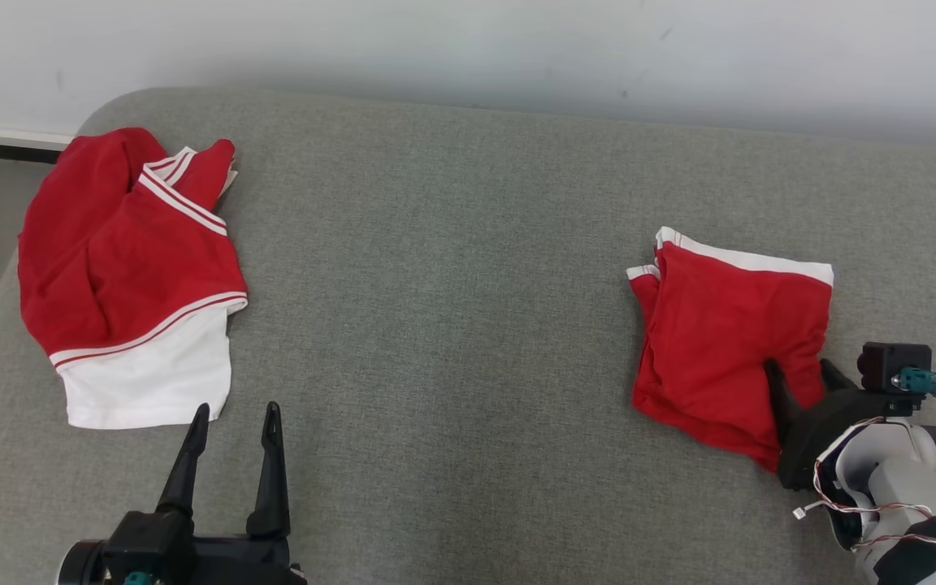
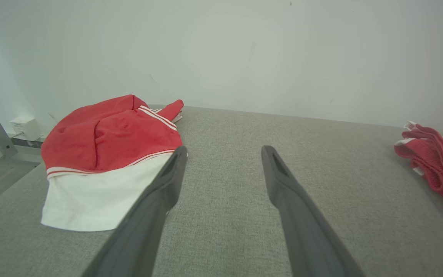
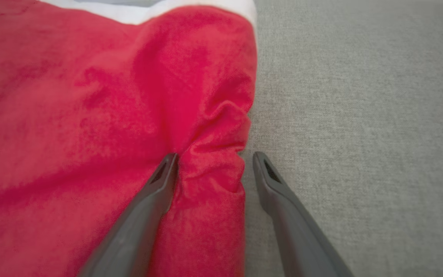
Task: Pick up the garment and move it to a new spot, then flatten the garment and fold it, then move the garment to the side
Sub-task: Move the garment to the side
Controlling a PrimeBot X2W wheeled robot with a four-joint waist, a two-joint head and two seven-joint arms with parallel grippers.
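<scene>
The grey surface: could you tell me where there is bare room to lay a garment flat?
The wide middle of the grey surface, between the red-and-white garment at left and the folded red garment at right, is bare. The right side is crowded: the right gripper straddles that garment's edge.

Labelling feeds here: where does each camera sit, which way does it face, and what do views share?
Head view: on the head, facing forward and down at the grey fabric surface; left gripper lower left, right gripper lower right.
Left wrist view: looks along its open fingers across the surface toward the white wall.
Right wrist view: close over the folded red garment, fingers straddling its edge.
Shared: head and left wrist views both show the red-and-white garment.
</scene>
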